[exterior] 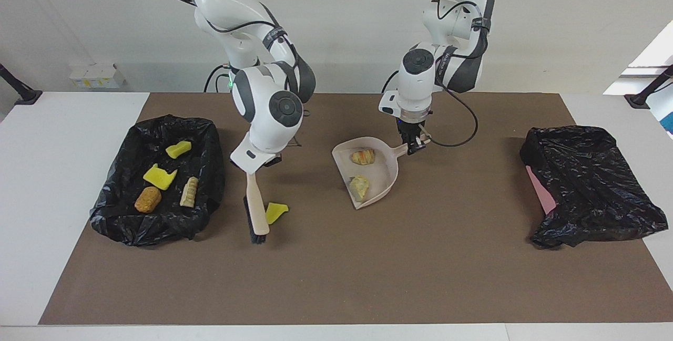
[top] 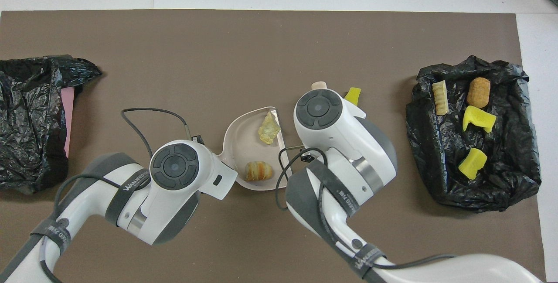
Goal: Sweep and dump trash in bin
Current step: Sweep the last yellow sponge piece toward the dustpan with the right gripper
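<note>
1. Right tool (exterior: 256, 165), centre-left in the facing view, pinches the brush (exterior: 257, 209); bristles sit beside the last loose yellow piece (exterior: 276, 212) on the table (exterior: 368, 278), so a sloppy stroke could flick it away from the dustpan (exterior: 386, 173).
2. Left tool (exterior: 415, 146) clamps the dustpan handle; tilting could spill the bread lump (exterior: 363, 156) and pale chunk (exterior: 359, 187).
3. Four pieces lie in the bin (exterior: 210, 194), frame left.

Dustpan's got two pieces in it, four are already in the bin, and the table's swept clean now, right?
Not quite. The facing view shows one yellow piece on the table beside the brush. The dustpan does hold two, and the bin four.
</note>
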Controlling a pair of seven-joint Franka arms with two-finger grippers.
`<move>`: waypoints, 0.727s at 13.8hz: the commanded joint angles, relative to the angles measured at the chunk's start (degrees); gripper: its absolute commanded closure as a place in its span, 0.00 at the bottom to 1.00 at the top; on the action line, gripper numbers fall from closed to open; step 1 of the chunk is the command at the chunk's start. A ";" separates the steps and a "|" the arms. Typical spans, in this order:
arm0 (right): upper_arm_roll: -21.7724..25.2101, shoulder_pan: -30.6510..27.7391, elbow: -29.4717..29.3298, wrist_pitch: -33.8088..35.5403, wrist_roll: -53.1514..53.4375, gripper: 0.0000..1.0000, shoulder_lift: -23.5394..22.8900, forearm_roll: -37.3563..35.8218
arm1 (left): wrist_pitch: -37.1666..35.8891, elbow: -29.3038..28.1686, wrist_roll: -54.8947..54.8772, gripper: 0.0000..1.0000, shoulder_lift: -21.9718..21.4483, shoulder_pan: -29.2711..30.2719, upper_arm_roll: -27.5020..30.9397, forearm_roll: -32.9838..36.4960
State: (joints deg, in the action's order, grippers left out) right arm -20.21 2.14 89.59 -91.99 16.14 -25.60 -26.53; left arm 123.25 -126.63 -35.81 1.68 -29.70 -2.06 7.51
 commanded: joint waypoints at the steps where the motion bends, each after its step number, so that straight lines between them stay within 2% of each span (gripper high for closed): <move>1: -0.71 0.14 -2.06 0.15 -1.29 1.00 -3.22 -0.64 | -7.12 2.61 3.02 1.00 0.52 -0.45 0.12 -0.13; 3: -0.88 0.49 0.04 -0.82 -0.68 1.00 -3.31 0.07 | -8.73 2.97 4.95 1.00 0.34 -1.15 0.12 -0.04; 7: -0.97 2.59 2.42 -1.79 -0.59 1.00 -2.26 8.15 | -7.68 2.18 6.02 1.00 -0.01 -1.24 0.12 0.14; 10: -0.97 6.29 3.92 -1.45 0.03 1.00 -0.68 14.21 | -3.03 0.69 5.76 1.00 -0.10 -1.15 0.12 0.14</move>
State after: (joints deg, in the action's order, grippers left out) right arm -21.12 6.92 90.71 -92.85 15.97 -28.83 -15.78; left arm 117.36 -124.98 -31.04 1.70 -30.15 -2.48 7.52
